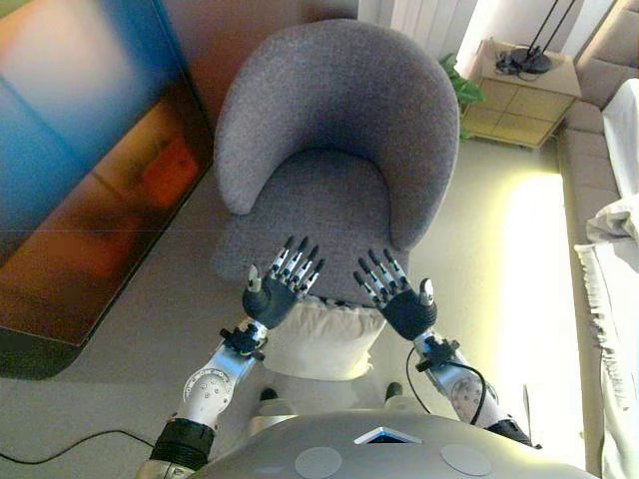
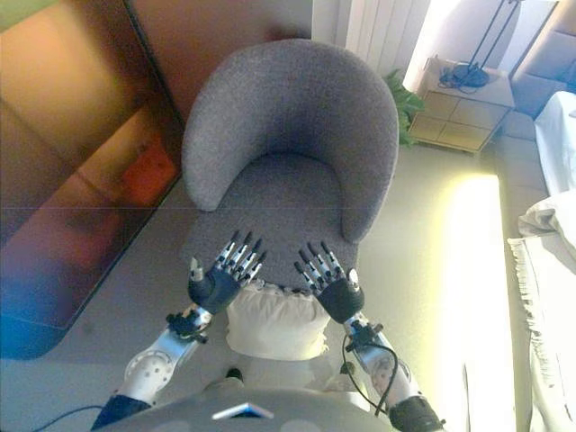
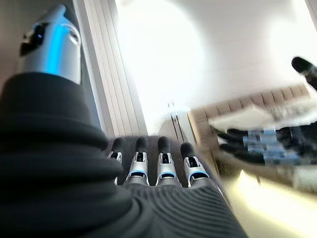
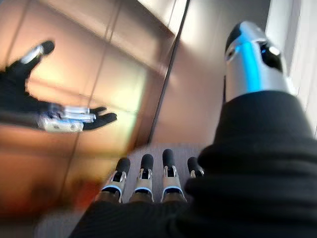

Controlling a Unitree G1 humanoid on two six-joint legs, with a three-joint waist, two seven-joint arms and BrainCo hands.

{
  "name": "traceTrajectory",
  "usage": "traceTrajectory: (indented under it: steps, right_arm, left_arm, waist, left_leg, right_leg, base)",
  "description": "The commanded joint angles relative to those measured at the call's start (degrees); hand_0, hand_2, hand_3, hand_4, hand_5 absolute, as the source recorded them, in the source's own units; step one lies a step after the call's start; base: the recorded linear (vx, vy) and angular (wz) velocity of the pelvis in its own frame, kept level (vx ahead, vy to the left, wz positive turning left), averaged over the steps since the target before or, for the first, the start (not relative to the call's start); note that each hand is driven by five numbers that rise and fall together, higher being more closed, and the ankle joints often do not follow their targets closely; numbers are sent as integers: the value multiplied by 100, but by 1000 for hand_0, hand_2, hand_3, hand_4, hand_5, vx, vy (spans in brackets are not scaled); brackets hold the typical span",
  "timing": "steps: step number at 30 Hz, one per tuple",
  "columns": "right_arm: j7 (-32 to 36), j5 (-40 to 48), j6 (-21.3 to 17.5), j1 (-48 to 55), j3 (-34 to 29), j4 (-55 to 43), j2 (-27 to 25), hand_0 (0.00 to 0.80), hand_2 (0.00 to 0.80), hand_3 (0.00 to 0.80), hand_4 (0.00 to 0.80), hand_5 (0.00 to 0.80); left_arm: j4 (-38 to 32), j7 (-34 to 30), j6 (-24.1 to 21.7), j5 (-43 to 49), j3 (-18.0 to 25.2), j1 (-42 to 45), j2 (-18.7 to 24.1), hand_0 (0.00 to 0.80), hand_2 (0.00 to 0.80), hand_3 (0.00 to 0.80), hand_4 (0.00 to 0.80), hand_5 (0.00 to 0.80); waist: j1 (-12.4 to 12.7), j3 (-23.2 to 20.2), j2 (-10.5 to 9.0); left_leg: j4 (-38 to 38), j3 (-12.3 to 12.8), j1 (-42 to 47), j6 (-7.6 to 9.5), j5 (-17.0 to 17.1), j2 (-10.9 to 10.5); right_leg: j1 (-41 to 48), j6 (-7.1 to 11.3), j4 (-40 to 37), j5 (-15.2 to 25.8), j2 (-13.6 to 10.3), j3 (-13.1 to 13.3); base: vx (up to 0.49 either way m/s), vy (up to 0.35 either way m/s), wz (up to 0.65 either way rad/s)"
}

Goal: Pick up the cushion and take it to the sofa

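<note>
A cream cushion [image 1: 321, 339] lies on the floor against the front of a grey armchair [image 1: 339, 130], just below my two hands. My left hand [image 1: 272, 294] is open, fingers straight, held above the cushion's left top corner. My right hand [image 1: 404, 302] is open too, above the cushion's right top corner. Neither hand holds anything. The cushion also shows in the right eye view [image 2: 274, 322]. A beige bed [image 1: 599, 170] with white cloth on it runs along the right edge.
A dark glossy panel [image 1: 90, 170] stands on the left. A light wooden side table [image 1: 519, 95] with a lamp base and a green plant [image 1: 461, 88] stand behind the armchair at the right. Open floor [image 1: 499, 259] lies between the armchair and the bed.
</note>
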Motion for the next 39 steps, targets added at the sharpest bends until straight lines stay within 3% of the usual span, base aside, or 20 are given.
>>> traceTrajectory:
  steps: [1, 2, 4, 9, 15, 20, 24, 32, 34, 35, 39]
  right_arm:
    - [-1760, -1898, -831, -300, -117, -30, -287, 0, 0, 0, 0, 0]
    - [-1965, -2034, -807, -306, -145, -61, -367, 0, 0, 0, 0, 0]
    - [-2144, -2195, -789, -304, -223, -86, -424, 0, 0, 0, 0, 0]
    - [-2562, -3380, -931, -644, -117, 275, -605, 0, 0, 0, 0, 0]
    - [-3073, -3684, -1177, -1491, 90, 670, -742, 0, 0, 0, 0, 0]
    - [-3561, -4529, -1235, -1898, 230, 768, -900, 0, 0, 0, 0, 0]
    - [-3636, -4432, -1158, -2241, 253, 598, -1087, 0, 0, 0, 0, 0]
    - [-3845, -3888, -976, -3081, 173, 951, -1137, 0, 0, 0, 0, 0]
    - [-3836, -3759, -1015, -3351, 158, 1160, -1112, 0, 0, 0, 0, 0]
    - [-3847, -3750, -987, -3469, 171, 1242, -1122, 0, 0, 0, 0, 0]
    - [-3802, -3641, -898, -3927, 240, 1471, -1135, 0, 0, 0, 0, 0]
  left_arm:
    - [174, 1298, -1362, 2628, -32, -362, 584, 0, 0, 0, 0, 0]
    - [192, 1644, -1586, 3447, -34, -395, 756, 0, 0, 0, 0, 0]
    - [323, 1869, -1644, 4197, 26, -494, 1020, 0, 0, 0, 0, 0]
    - [796, 2135, -1489, 4189, -68, -809, 1081, 0, 0, 0, 0, 0]
    - [1197, 2404, -1890, 3805, -310, -1639, 1062, 0, 0, 0, 0, 0]
    - [1219, 2750, -2103, 3818, -485, -2047, 1022, 0, 0, 0, 0, 0]
    - [1277, 2960, -2249, 3824, -609, -2463, 1077, 0, 0, 0, 0, 0]
    - [1479, 3513, -2429, 3884, -704, -3241, 972, 0, 0, 0, 0, 0]
    - [1598, 3658, -2487, 3880, -684, -3446, 883, 0, 0, 0, 0, 0]
    - [1689, 3752, -2527, 3890, -659, -3509, 836, 0, 0, 0, 0, 0]
    - [1975, 4121, -2667, 3865, -601, -3808, 705, 0, 0, 0, 0, 0]
  waist:
    - [64, 63, -183]
    - [58, 76, -183]
    - [46, 132, -183]
    - [62, 414, -170]
    - [107, 1236, -92]
    - [87, 1782, -70]
    - [53, 2162, -78]
    - [-35, 2633, 122]
    - [-46, 2710, 225]
    - [-48, 2739, 263]
    - [-95, 2824, 344]
  left_leg:
    - [134, -152, -302, 290, -6, -131]
    - [142, -155, -323, 299, -1, -131]
    - [205, -156, -397, 303, 8, -115]
    - [724, -196, -844, 299, -69, -89]
    - [1509, -408, -2016, 232, -120, -100]
    - [2130, -535, -2875, 272, -222, -142]
    - [2666, -650, -3659, 302, -321, -237]
    - [3537, -750, -4930, 352, -501, -217]
    - [3941, -764, -5364, 393, -609, -172]
    - [4187, -784, -5463, 365, -839, -121]
    - [4921, -772, -6104, 426, -1044, -62]
  right_leg:
    - [14, 131, 165, -137, -179, -107]
    - [-12, 127, 164, -126, -174, -95]
    - [-60, 111, 177, -113, -175, -64]
    - [-355, 95, 498, -181, -276, 53]
    - [-1420, 120, 1097, -128, -528, 217]
    - [-2353, 104, 1757, -73, -760, 344]
    - [-3169, 93, 2319, -113, -793, 503]
    - [-4559, -44, 3429, -392, -643, 746]
    - [-5040, -123, 3977, -566, -592, 859]
    - [-5157, -120, 4293, -809, -562, 918]
    - [-5815, -179, 5131, -1028, -521, 1050]
  base:
    - [0, 0, 0]
    - [0, 0, 0]
    - [0, 0, 0]
    - [-7, 0, -2]
    - [-268, -3, 1]
    - [-190, 35, -3]
    - [-185, 39, 6]
    - [-145, 77, -2]
    - [-46, 66, 0]
    - [16, 66, 0]
    - [-9, 52, -3]
